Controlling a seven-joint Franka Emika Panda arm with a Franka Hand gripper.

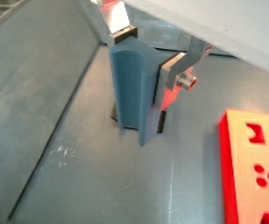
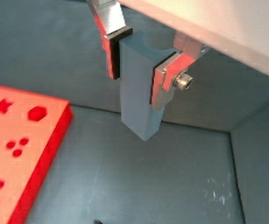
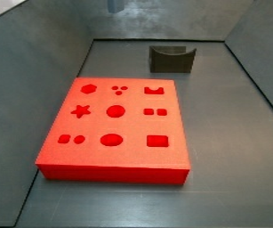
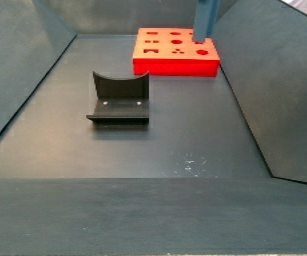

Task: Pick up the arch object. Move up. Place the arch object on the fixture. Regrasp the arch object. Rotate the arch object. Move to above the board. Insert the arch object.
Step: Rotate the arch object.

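My gripper (image 1: 146, 54) is shut on the arch object (image 1: 134, 92), a grey-blue elongated block that hangs upright from the fingers, above the grey floor. Both wrist views show this grip; in a wrist view the gripper (image 2: 139, 70) clamps the block (image 2: 143, 109) near its upper end. The red board (image 1: 253, 166) lies off to one side and below it, also in a wrist view (image 2: 14, 149). In a side view the arch object (image 4: 205, 18) hangs at the top edge over the board's far right corner (image 4: 176, 50). The fixture (image 3: 172, 59) stands empty in front of the board (image 3: 115, 125).
The fixture (image 4: 118, 98) sits on the grey floor of a bin with sloped grey walls (image 4: 269, 90) on all sides. The board fills much of the floor's far part in that side view.
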